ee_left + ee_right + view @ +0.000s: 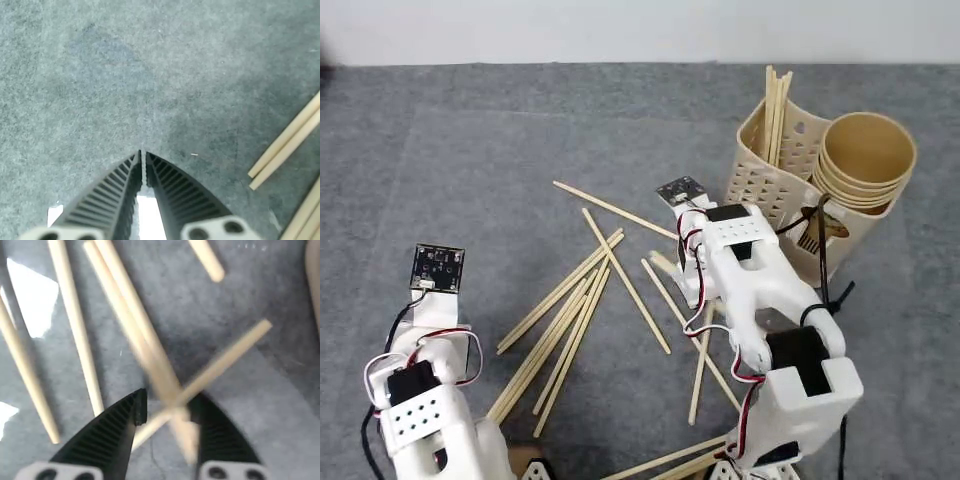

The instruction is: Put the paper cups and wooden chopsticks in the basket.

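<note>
"Over by the basket point(760, 180), at the far right of the mat point(470, 150), we can see the paper cups point(865, 155) sitting one inside the other. Why are they stacked like that?"

"We think it saves room. A few standing chopsticks point(777, 110) poke up in the part of the basket next to the cups. So we think the job is partly done."

"And the rest?"

"Lots of loose chopsticks point(570, 320) lie flat on the mat between our two arms. Some are side by side and some cross each other. We guess those have to go in next."

"What about our right gripper point(167, 412)?"

"It is low over the mat, near the basket. Its jaws are spread apart, and two side-by-side chopsticks point(170, 390) with a third across them lie in the gap. We think it is closing on the sticks. We cannot tell if the fingers touch the sticks. As far as we can see, nothing is pinched yet."

"And our left gripper point(143, 156)?"

"It hangs over bare mat, well away from the basket. Its jaws are pressed together with nothing between them. A few sticks lie off to one side and do not touch it. We guess it is parked there so it is out of the other arm's way."
</note>
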